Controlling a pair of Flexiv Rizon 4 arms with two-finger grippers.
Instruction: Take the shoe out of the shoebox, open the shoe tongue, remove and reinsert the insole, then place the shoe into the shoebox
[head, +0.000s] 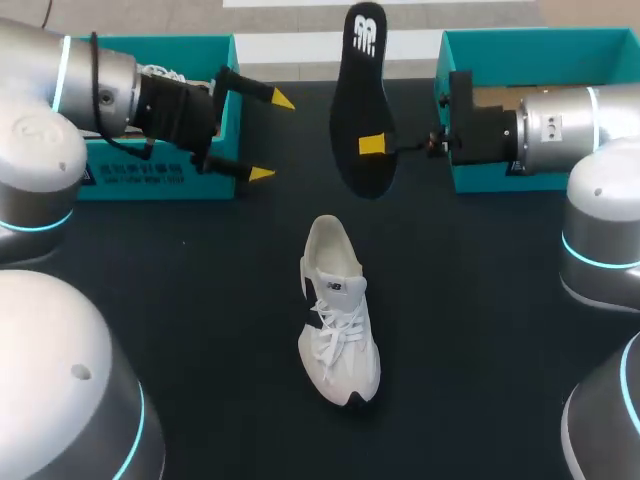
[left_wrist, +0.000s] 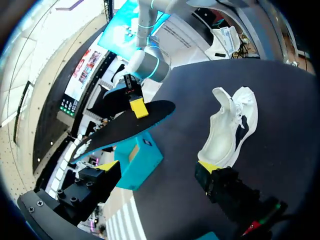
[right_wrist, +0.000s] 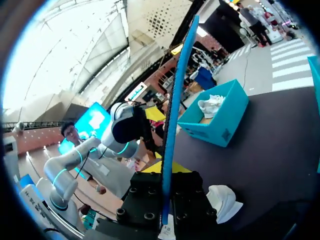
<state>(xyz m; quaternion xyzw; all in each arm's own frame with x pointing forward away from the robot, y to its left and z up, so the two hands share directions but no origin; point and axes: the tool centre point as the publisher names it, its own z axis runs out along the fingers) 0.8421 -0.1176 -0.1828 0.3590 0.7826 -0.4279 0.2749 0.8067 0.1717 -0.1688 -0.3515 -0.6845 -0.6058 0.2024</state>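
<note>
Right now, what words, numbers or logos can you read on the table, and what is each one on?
On the insole: white logo at one end, no legible words.
On the left shoebox: dark print on front, too blurred to read.
On the shoe: dark side mark, too small to read.

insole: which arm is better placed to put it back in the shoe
Right: the right end effector is shut on the insole near the shoe; the left end effector is open, empty, by a shoebox.
</note>
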